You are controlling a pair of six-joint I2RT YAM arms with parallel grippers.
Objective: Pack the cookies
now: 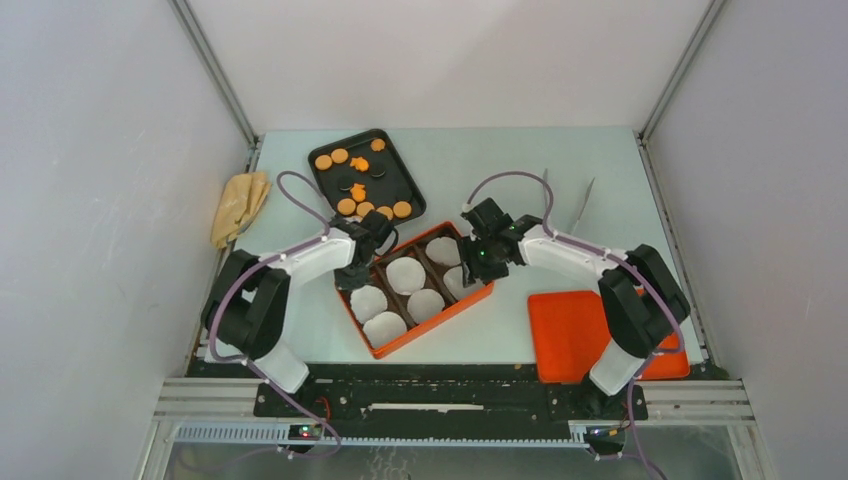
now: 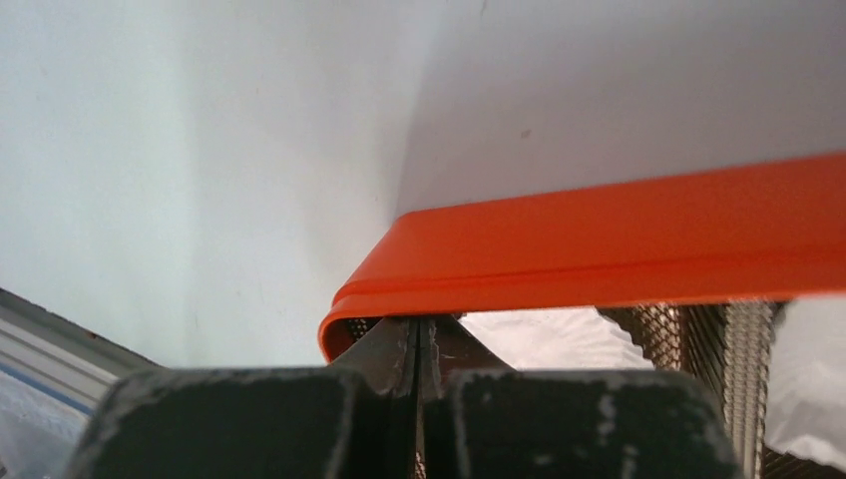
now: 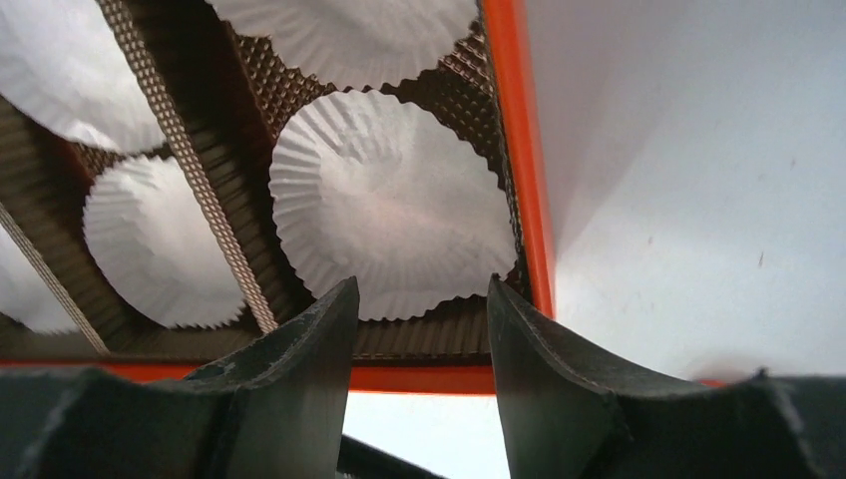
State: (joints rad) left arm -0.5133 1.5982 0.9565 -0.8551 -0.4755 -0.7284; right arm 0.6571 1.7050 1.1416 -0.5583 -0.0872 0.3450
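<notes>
The top view gives you what neither wrist camera does. The cookies (image 1: pixel 346 206) all lie in the black tray (image 1: pixel 395 188) at the far left of the surface (image 1: pixel 500 165). That tray sits just beyond the orange box (image 1: pixel 440 320), whose 6 cells each hold a white liner (image 1: pixel 405 274).

Your left pincer (image 1: pixel 352 280) is at the box's left rim and your right pincer (image 1: pixel 478 262) at its right rim.

Only the left wrist view shows the left pincer (image 2: pixel 416 344) with its fingers pressed together, just under a rounded corner of the box (image 2: pixel 619 239). You cannot tell whether the wall is between them.

The right wrist view shows the right pincer (image 3: pixel 419 299) spread apart above a corner liner (image 3: pixel 389 200).

Bare surface runs right of the box as far as the lid (image 1: pixel 575 335) and the tweezers (image 1: pixel 582 205). A cloth (image 1: pixel 240 205) lies at the left edge.
</notes>
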